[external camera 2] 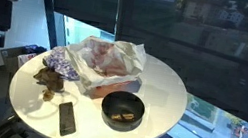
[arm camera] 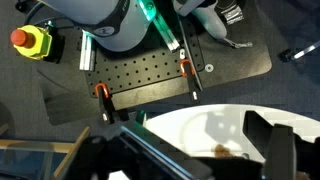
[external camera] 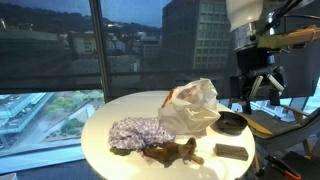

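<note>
Plainly the gripper (external camera: 259, 90) has its jaws spread wide, with nothing between them and nothing touched. It hangs in the air beside the rim of the round white table (external camera: 98, 145), higher than the tabletop. In the wrist view its fingers (arm camera: 272, 150) frame the table's edge and the dark floor. The black bowl (external camera: 230, 123) lies on the table. With it are a white plastic bag (external camera: 192, 105), a flat black device (external camera: 230, 152), a brown toy (external camera: 170, 152) and a patterned cloth (external camera: 135, 132).

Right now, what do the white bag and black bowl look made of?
White bag: thin plastic film, it seems; crinkled, slightly translucent folds. Black bowl: rigid, likely plastic or glazed ceramic; smooth dark rim, too small to settle.
</note>
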Robot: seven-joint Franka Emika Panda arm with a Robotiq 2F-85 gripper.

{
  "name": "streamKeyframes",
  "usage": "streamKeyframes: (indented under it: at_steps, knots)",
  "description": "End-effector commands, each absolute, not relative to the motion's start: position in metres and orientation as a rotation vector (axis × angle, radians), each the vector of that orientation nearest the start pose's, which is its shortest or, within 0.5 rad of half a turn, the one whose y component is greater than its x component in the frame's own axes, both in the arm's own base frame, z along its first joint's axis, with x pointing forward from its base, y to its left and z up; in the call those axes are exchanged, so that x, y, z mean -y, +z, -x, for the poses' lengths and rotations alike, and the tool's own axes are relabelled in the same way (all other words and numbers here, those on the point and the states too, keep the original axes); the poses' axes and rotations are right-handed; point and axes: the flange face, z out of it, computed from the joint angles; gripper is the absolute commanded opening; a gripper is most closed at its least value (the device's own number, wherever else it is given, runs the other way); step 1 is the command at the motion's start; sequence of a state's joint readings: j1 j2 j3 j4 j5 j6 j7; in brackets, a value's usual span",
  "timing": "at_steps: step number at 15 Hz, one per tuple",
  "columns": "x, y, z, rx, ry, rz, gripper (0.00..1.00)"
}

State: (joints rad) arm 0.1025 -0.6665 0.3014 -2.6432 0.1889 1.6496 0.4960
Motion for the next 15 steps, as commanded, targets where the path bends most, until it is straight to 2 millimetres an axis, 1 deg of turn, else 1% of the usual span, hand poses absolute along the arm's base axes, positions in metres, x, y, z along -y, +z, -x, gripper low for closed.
streamKeyframes:
  at_steps: [1,11,12,13,15]
  knots:
    - [-0.135,0.418,-0.277,-0.378,0.511,3.217,1.0]
    - [-0.136,0.418,-0.277,-0.378,0.51,3.217,1.0]
    - [-0.136,0.419,-0.282,-0.387,0.489,3.217,1.0]
    - [-0.132,0.418,-0.286,-0.416,0.489,3.199,1.0]
    - [-0.116,0.416,-0.297,-0.49,0.473,3.17,1.0]
